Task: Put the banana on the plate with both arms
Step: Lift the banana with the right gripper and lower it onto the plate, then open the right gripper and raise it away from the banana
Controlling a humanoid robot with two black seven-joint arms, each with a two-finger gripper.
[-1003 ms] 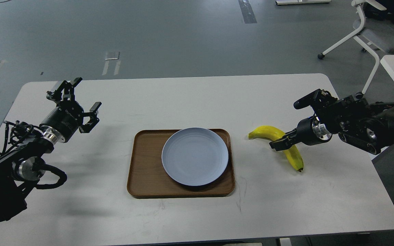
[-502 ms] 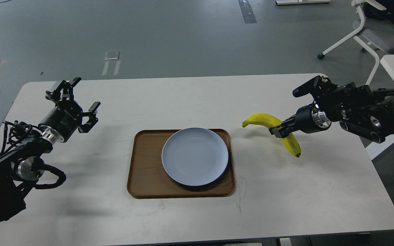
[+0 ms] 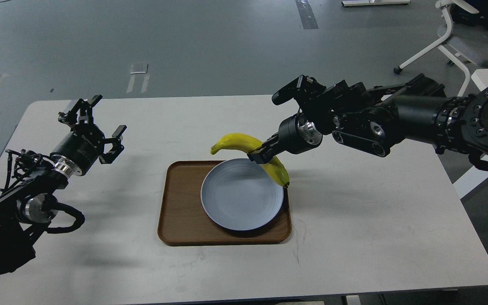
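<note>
While the left gripper (image 3: 100, 127) is idling spread apart, the right gripper (image 3: 262, 153) is holding the banana (image 3: 244, 143) clamped mid-length, long axis crossing the plate (image 3: 235, 199)'s far-right rim.

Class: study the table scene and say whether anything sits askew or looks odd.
The plate sits off-centre on the wooden tray, pushed to the right. Nothing spilled or damaged; the banana hangs in the right pincer.
</note>
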